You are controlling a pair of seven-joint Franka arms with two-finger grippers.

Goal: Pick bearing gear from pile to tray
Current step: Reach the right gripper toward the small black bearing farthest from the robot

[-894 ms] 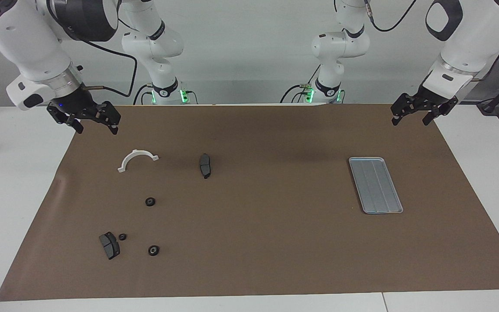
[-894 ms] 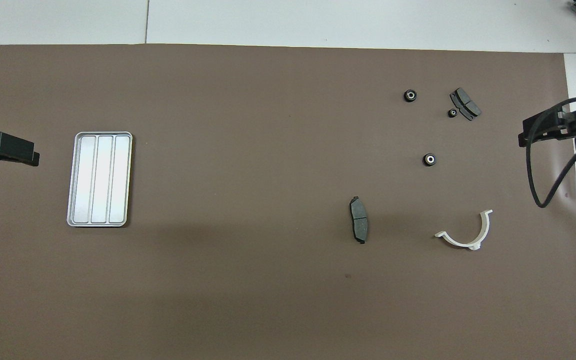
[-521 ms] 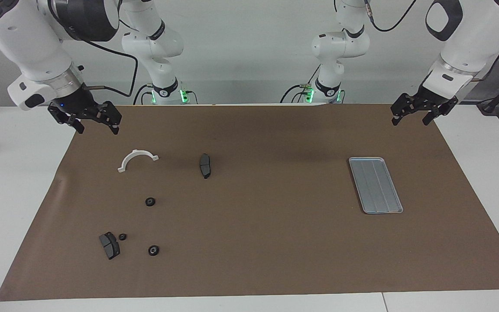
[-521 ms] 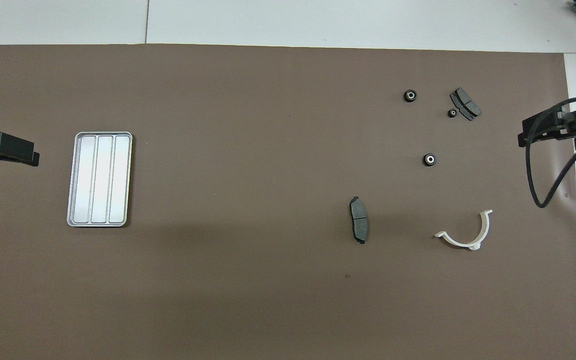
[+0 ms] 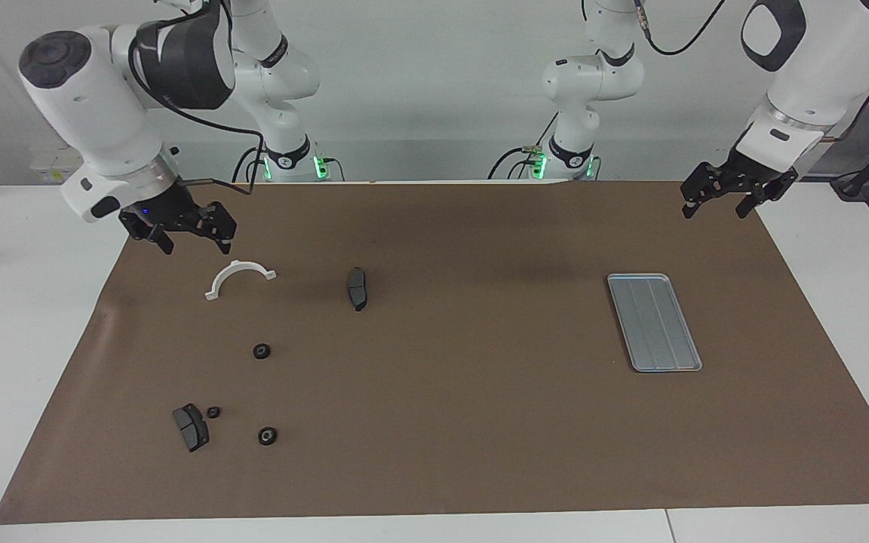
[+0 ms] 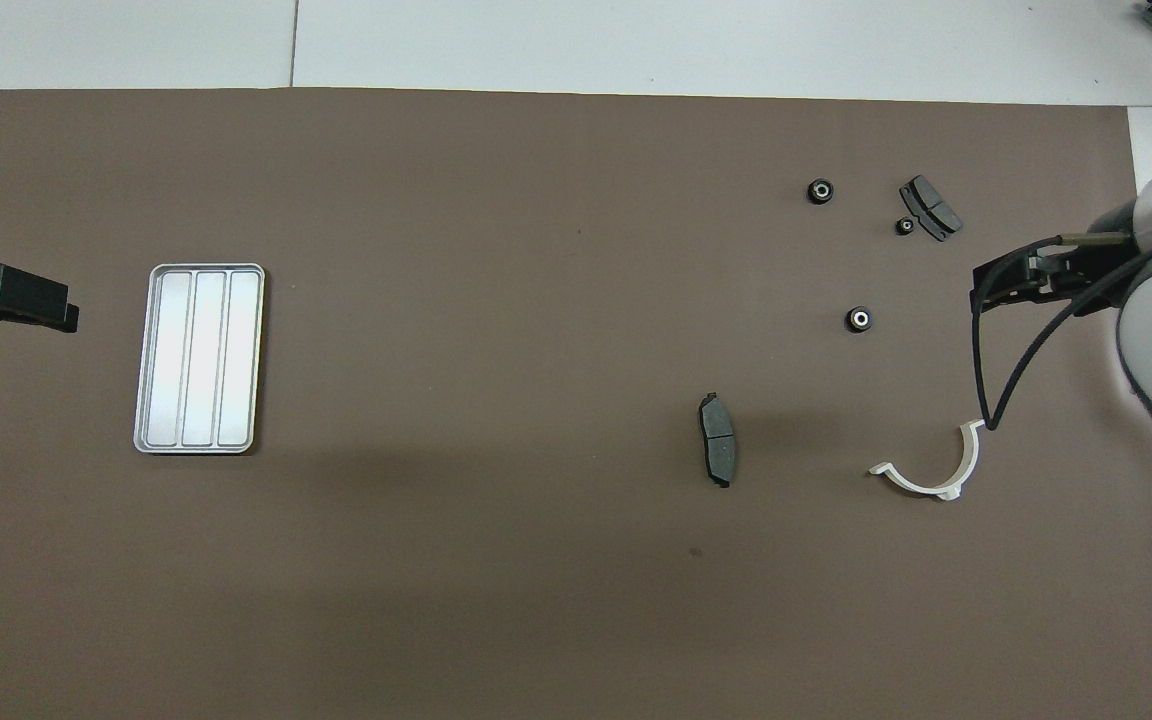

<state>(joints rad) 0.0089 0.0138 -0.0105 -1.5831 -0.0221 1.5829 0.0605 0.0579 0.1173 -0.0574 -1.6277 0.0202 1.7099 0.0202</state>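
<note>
A white counter (image 5: 19, 324) carries a wide brown mat (image 5: 449, 422) that covers most of its top. The two white arms stand at the robots' edge. The right gripper (image 5: 189, 239) hangs in the air over the mat's edge at the right arm's end, high up and to one side of the white bracket, with its fingers spread and nothing between them. The left gripper (image 5: 717, 204) waits in the air over the mat's edge at the left arm's end, also spread open and empty.

The tray (image 5: 653, 322) lies flat on the mat toward the left arm's end, well apart from the loose parts, and holds nothing. The white bracket (image 5: 237, 277), a half ring, lies on the mat toward the right arm's end. Beside it, more toward the middle of the mat, lies a brake pad (image 5: 357, 288). A second brake pad (image 5: 191, 427) lies farther from the robots.

The black rings are the smallest things. One ring (image 5: 261, 351) sits alone between the bracket and the second pad. A tiny ring (image 5: 213, 412) sits just beside that pad, and a third ring (image 5: 267, 435) lies near it, slightly more toward the mat's middle.
</note>
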